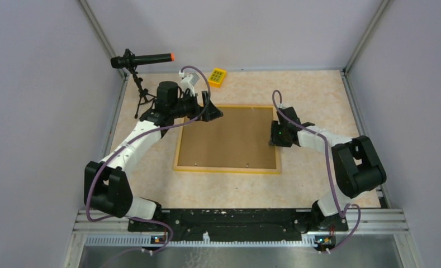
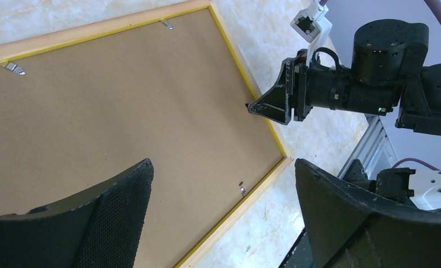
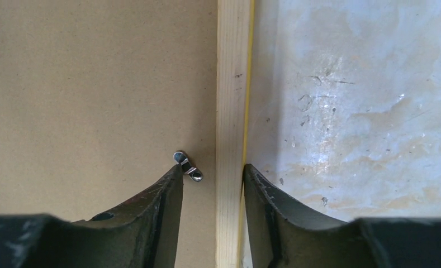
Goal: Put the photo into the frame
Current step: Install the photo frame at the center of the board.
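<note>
1. The tabletop (image 1: 318,95) is a marbled beige surface; it carries every item listed below.

2. The frame (image 1: 229,168) lies flat at the middle of the tabletop, back side up, with its long rails parallel to the near edge. Its rails are thin, light yellowish wood.

3. A brown backing board (image 1: 229,139) fills the frame from rail to rail. I cannot tell whether the photo lies under it; no view shows the print.

4. The left arm (image 1: 145,134) reaches to the frame's far left corner. I read the left claw (image 1: 213,111) as spread wide above that corner, with nothing between its fingers (image 2: 117,212).

5. The right arm (image 1: 318,137) reaches in to the right rail, about midway along it. The right claw (image 1: 275,134) is partly open and straddles that rail. One finger (image 3: 162,206) sits over the board and stands apart from the rail. The other sits at the rail's outer edge, over bare tabletop. The claw clamps nothing.

6. A black cylinder with an orange tip (image 1: 142,59) stands on a small tripod at the far left corner of the tabletop.

7. A small yellow block (image 1: 217,77) lies beyond the frame's far rail, near the back edge.

8. A small metal turn clip (image 3: 188,166) sits on the board just beside the right rail, at the tip of the inner finger.
</note>
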`<state>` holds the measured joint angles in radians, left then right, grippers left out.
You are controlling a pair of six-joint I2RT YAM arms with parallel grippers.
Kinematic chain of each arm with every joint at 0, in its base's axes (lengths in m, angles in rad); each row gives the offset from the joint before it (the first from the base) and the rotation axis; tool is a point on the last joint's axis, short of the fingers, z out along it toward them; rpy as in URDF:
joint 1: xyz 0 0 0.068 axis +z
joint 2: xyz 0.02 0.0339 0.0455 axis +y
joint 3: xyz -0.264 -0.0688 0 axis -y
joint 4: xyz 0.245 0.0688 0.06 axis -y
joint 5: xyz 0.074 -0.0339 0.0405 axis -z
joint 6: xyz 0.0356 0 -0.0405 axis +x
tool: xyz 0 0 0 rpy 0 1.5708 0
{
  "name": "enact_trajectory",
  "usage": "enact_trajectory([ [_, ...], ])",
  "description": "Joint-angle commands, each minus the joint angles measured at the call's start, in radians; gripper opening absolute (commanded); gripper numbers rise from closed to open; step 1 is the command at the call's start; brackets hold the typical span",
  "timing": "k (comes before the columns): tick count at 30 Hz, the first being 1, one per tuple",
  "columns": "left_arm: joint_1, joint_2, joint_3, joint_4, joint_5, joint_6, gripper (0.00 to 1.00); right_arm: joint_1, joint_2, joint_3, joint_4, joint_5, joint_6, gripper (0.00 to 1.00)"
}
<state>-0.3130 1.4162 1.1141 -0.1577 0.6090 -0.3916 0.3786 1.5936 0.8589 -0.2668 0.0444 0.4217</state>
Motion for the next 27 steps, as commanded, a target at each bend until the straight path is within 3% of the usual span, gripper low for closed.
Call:
enact_trajectory([
  [1,0.000,-0.014,0.016,0.037,0.010,0.003,0.99,0.016,0.023,0.026,-0.009,0.058,0.005,0.39],
  [7,0.000,-0.016,0.014,0.038,0.009,0.003,0.99,0.016,0.035,0.039,-0.037,0.122,0.032,0.27],
  [13,0.000,-0.017,0.015,0.038,0.010,0.002,0.99,0.016,0.023,0.030,-0.077,0.142,0.156,0.00],
  [17,0.000,-0.016,0.014,0.039,0.011,0.000,0.99,0.016,0.003,0.009,-0.102,0.154,0.303,0.00],
  [23,0.000,-0.015,0.016,0.039,0.012,0.001,0.99,0.016,-0.038,0.009,-0.067,0.075,0.297,0.00],
  [24,0.000,-0.016,0.015,0.039,0.012,0.002,0.99,0.016,-0.050,0.010,-0.060,0.064,0.278,0.04],
  [27,0.001,-0.020,0.016,0.038,0.010,0.003,0.99,0.016,-0.096,0.011,-0.058,0.043,0.209,0.29],
])
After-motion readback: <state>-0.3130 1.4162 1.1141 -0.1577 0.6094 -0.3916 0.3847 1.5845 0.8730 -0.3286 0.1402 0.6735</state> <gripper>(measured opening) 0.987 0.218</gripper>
